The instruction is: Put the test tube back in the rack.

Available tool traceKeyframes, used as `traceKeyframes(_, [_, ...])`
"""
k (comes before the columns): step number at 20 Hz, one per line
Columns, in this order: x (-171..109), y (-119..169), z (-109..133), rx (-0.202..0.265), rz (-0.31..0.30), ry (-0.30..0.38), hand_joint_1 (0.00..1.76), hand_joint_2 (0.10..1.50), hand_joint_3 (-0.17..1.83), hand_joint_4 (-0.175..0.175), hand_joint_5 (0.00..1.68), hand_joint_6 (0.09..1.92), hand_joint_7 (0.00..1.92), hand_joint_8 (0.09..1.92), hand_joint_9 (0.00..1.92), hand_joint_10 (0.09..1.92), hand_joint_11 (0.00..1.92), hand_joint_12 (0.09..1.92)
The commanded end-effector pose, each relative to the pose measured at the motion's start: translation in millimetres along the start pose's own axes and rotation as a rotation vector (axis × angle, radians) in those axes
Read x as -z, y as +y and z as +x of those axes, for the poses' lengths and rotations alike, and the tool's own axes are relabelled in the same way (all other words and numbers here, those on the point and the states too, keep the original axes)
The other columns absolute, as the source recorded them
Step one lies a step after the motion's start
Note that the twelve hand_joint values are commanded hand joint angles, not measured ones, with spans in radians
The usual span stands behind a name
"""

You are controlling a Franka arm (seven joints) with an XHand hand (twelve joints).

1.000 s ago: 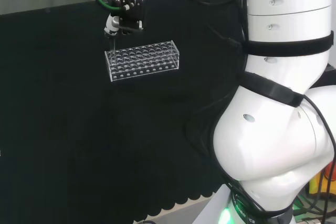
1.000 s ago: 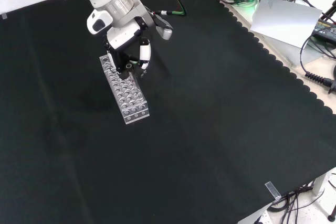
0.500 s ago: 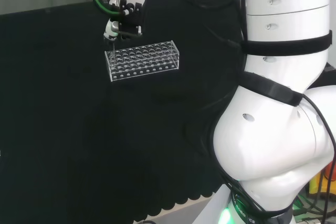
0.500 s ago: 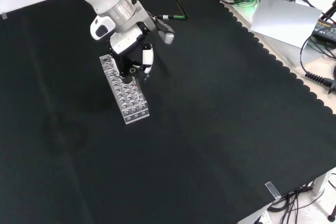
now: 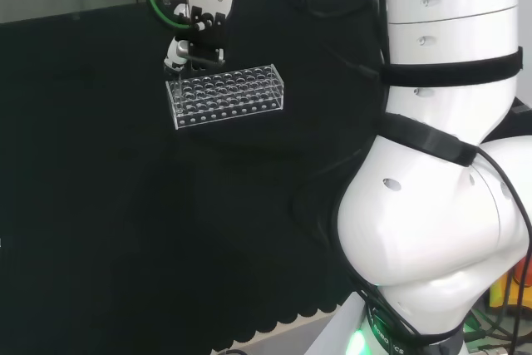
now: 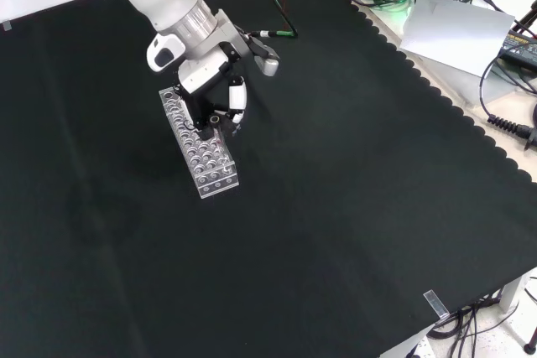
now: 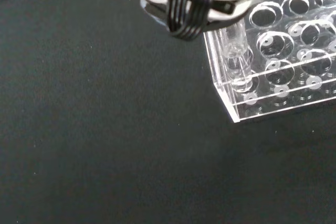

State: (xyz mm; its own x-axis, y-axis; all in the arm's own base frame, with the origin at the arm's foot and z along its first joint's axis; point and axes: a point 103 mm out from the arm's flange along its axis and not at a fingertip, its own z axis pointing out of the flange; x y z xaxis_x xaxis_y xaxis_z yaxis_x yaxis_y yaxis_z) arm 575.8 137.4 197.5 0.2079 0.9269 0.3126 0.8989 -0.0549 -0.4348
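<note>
I see the black and white hand (image 6: 220, 98) with fingers pinched around the clear glass test tube (image 7: 234, 60), its rounded bottom lowered into a corner hole of the clear plastic rack (image 5: 226, 96) on the black cloth (image 6: 336, 207).

In the head view the rack (image 5: 226, 96) lies on the cloth (image 5: 125, 222) at upper centre, to the left of the arm's links (image 5: 449, 164), with the hand (image 5: 197, 35) above its far left corner. In the wrist view the test tube (image 7: 234, 56) stands in a hole at the rack's corner.
</note>
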Motion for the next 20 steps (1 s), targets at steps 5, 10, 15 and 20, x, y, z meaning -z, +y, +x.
traceKeyframes(5, [-13, 5, 2, 0.022, 0.023, -0.002, 1.33, 0.7, 0.55, -0.175, 1.37, 0.14, 1.38, 0.7, 1.59, 0.6, 1.22, 0.92])
traceKeyframes(10, [-22, 5, 2, 0.018, 0.039, -0.005, 1.33, 0.7, 0.55, -0.175, 1.38, 0.14, 1.38, 0.7, 1.59, 0.6, 1.22, 0.92])
traceKeyframes(15, [-31, 3, 1, 0.015, 0.055, -0.003, 1.33, 0.7, 0.55, -0.175, 1.38, 0.14, 1.38, 0.7, 1.58, 0.6, 1.22, 0.92])
traceKeyframes(20, [-39, 0, -1, 0.007, 0.07, 0.0, 1.33, 0.7, 0.55, -0.175, 1.38, 0.14, 1.38, 0.69, 1.58, 0.6, 1.22, 0.92])
